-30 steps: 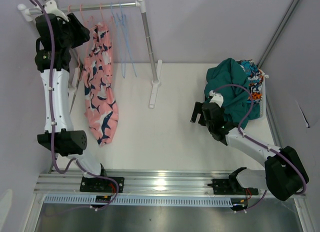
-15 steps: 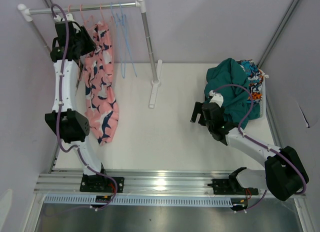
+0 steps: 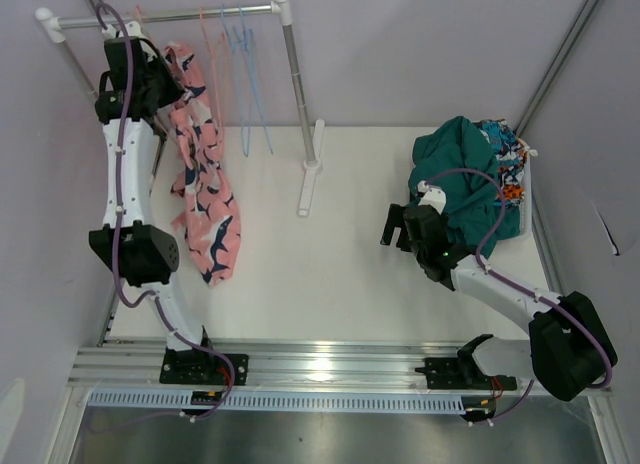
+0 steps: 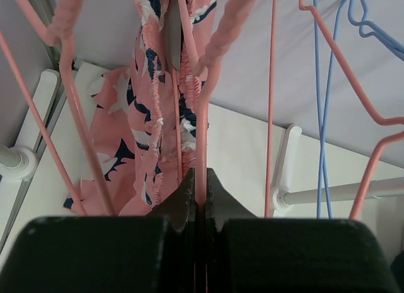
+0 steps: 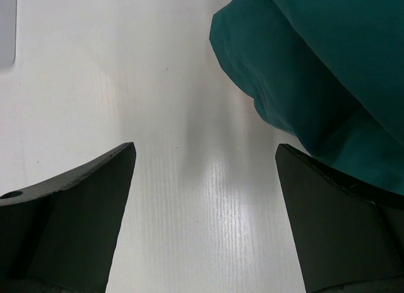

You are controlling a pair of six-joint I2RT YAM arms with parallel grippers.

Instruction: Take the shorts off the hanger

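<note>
The pink shorts (image 3: pixel 205 194) with a navy-and-white shark print hang from a pink hanger (image 4: pixel 202 132) at the left end of the rack rail (image 3: pixel 180 17). Their gathered waistband (image 4: pixel 151 116) bunches along the hanger wire. My left gripper (image 3: pixel 163 79) is up at the rail, shut on the hanger's pink wire just below the waistband; in the left wrist view the gripper (image 4: pixel 201 179) pinches the wire between both jaws. My right gripper (image 3: pixel 396 225) hovers low over the table, open and empty (image 5: pixel 205 151), beside a heap of teal shorts (image 5: pixel 315 72).
Empty pink hangers (image 4: pixel 273 103) and blue hangers (image 3: pixel 246 79) hang further right on the rail. The rack's white post (image 3: pixel 294 84) and foot (image 3: pixel 308 184) stand mid-table. The teal heap (image 3: pixel 462 179) covers other printed shorts (image 3: pixel 505 149) in a bin at the right edge.
My left arm dropped from the rail's left end to the hanger and its jaws closed on the wire. The pink shorts stayed in about the same place and twisted a bit narrower at the middle. The right arm stayed put.
</note>
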